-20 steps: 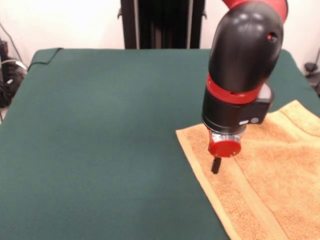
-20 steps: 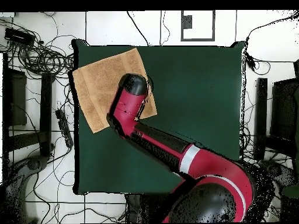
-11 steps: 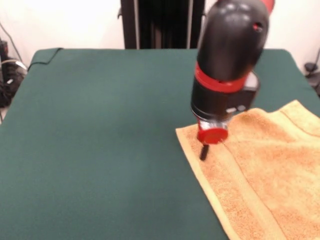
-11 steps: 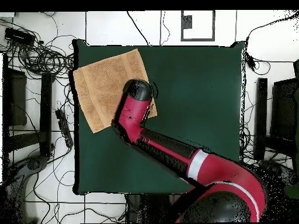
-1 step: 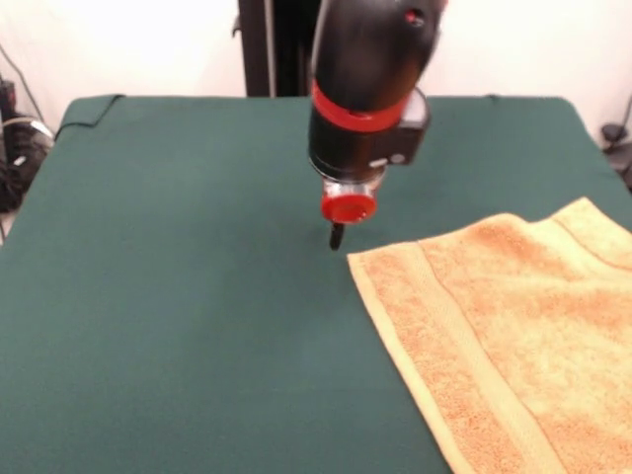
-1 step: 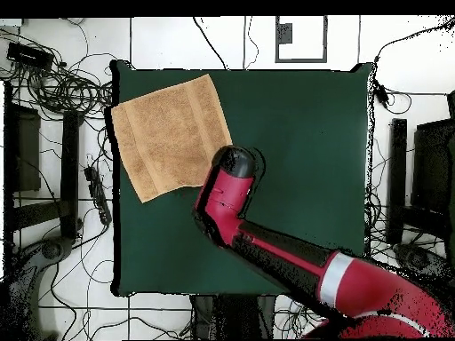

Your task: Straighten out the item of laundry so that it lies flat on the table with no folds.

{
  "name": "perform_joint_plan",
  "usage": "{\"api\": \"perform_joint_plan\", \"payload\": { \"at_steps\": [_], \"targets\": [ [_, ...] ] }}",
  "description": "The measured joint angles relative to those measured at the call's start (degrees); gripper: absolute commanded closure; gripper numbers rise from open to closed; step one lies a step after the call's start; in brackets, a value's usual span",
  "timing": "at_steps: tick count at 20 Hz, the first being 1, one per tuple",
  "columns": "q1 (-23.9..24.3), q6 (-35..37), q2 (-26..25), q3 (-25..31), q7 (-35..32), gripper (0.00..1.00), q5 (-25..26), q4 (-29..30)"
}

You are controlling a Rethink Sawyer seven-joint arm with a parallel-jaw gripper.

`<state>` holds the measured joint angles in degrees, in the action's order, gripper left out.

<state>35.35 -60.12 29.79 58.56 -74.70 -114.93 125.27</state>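
Note:
The item of laundry (image 5: 513, 336), an orange-tan terry towel with a woven band along its left edge, lies spread at the table's front right and runs off the picture's right side. In the overhead view the towel (image 6: 173, 133) lies open and rotated a little at the top left corner of the green table (image 6: 302, 160). My gripper (image 5: 337, 237) hangs shut and holds nothing, just above bare green cloth (image 5: 178, 296), slightly left of and beyond the towel's nearest corner. From above, the red arm's wrist (image 6: 233, 173) hides the gripper.
Tangled cables (image 6: 62, 84) and black stands lie on the floor left of the table in the overhead view. The table cloth has a small fold at its far left corner (image 5: 91, 105).
The arm has swung off the towel, leftward and away in the front view, and now hangs over bare table. The towel has stayed where it was.

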Motion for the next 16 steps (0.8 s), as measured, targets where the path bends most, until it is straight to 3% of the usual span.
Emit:
{"api": "perform_joint_plan", "payload": {
  "at_steps": [7, 16],
  "targets": [
    [-3.1, 0.0, -1.3, -2.4, 0.2, 0.0, 4.6, 0.0],
    [-8.8, -0.3, -0.8, -1.2, 0.2, 0.0, 2.3, -2.4]
  ]
}}
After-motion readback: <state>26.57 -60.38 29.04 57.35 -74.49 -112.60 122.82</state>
